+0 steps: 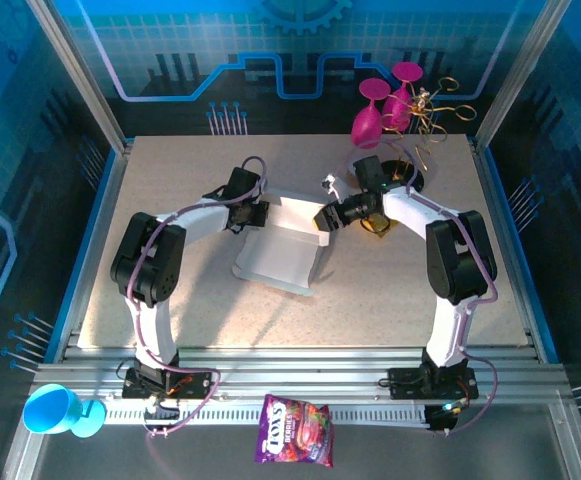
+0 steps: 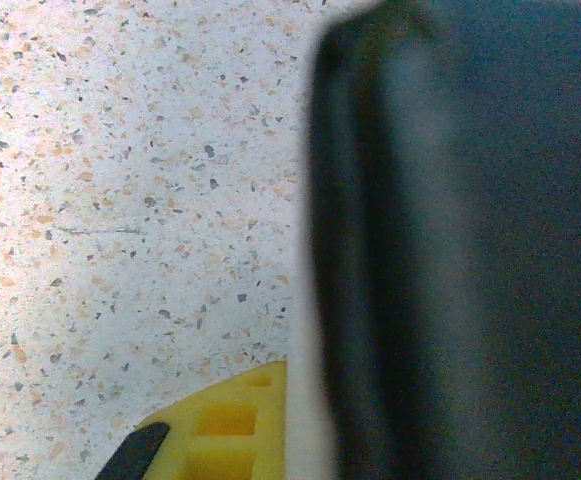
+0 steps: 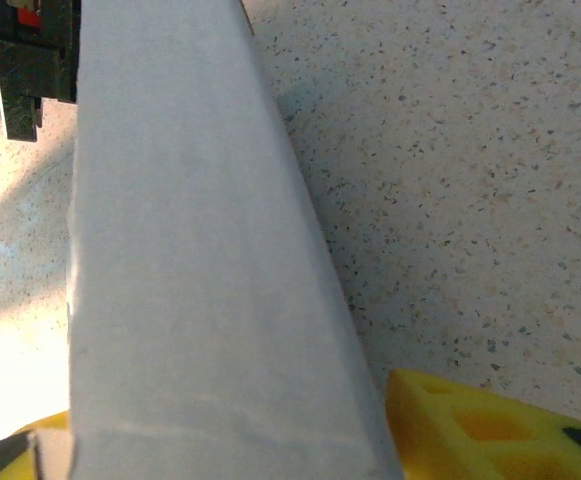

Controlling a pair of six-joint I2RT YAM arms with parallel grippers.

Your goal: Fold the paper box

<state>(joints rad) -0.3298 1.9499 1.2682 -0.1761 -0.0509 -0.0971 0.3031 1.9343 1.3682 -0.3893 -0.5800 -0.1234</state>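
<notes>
The white paper box (image 1: pixel 280 255) lies mid-table as an open tray, with its back wall raised. My left gripper (image 1: pixel 258 216) is at the wall's left end. In the left wrist view a yellow finger (image 2: pixel 232 432) presses against the cardboard's white edge (image 2: pixel 306 400). A dark, shadowed panel (image 2: pixel 450 250) hides the other finger. My right gripper (image 1: pixel 327 219) is at the wall's right end. In the right wrist view the grey-white wall (image 3: pixel 190 300) runs between the two yellow fingers (image 3: pixel 490 430).
Two pink goblets (image 1: pixel 385 105) and a gold wire stand (image 1: pixel 430 110) sit at the back right, just behind the right arm. A purple candy bag (image 1: pixel 295 443) and a blue cup (image 1: pixel 55 410) rest on the near rail. Speckled tabletop (image 1: pixel 170 320) surrounds the box.
</notes>
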